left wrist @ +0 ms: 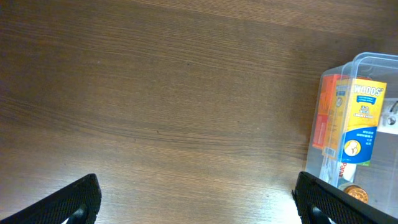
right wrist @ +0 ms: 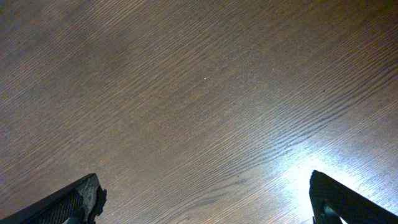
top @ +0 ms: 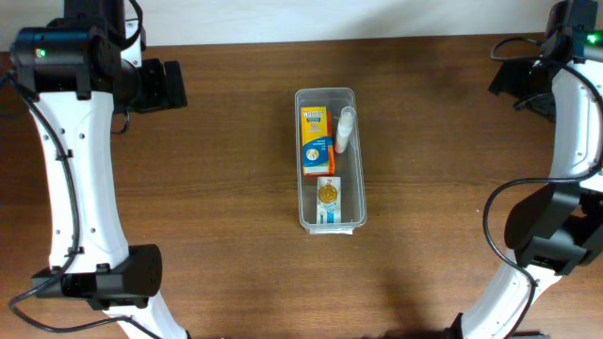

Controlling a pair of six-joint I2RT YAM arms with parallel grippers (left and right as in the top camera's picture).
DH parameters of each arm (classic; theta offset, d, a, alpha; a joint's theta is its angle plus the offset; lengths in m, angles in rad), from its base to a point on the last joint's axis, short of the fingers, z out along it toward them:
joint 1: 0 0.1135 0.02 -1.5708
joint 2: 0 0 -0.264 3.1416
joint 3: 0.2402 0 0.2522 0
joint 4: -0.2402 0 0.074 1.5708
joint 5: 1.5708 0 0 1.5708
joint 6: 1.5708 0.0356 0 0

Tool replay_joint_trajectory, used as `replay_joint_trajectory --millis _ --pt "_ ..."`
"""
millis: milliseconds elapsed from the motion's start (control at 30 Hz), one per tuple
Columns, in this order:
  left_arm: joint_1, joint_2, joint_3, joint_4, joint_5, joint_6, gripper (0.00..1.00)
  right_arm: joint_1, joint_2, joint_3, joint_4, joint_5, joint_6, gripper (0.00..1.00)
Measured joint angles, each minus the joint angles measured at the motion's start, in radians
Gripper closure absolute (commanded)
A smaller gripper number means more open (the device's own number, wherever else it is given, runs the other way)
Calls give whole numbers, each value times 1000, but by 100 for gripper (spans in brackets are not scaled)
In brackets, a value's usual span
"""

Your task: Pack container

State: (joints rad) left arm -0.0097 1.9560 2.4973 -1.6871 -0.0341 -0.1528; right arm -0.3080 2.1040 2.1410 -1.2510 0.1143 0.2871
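Note:
The clear plastic container (top: 329, 158) stands in the middle of the wooden table. Inside it lie a yellow and blue box (top: 314, 138), an orange box (top: 331, 155) beside it, a small white bottle (top: 346, 130) and a white box with a gold disc (top: 327, 201). The left wrist view shows the container (left wrist: 367, 68) at its right edge with the yellow box (left wrist: 359, 121) in it. My left gripper (top: 165, 85) is at the far left, open and empty. My right gripper (top: 513, 80) is at the far right, open over bare wood.
The white arms (top: 80, 179) stand along the left and right sides of the table. The table's far edge (top: 330, 40) meets a light wall. Bare wood (right wrist: 199, 93) lies under both grippers.

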Motion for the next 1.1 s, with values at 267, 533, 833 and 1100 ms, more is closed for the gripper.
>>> replay_joint_trajectory --millis 267,533,833,1100 --pt "0 -4 -15 124 0 0 0 0 0 0 0 0 0 2" --pt "12 -275 -550 582 -13 3 1 0 0 0 -1 0 0 2" --pt "23 -721 -1318 1121 -24 3 1 0 0 0 0 0 0 2" --pt "23 -1100 -1882 1540 -31 4 1 0 0 0 0 0 0 2"
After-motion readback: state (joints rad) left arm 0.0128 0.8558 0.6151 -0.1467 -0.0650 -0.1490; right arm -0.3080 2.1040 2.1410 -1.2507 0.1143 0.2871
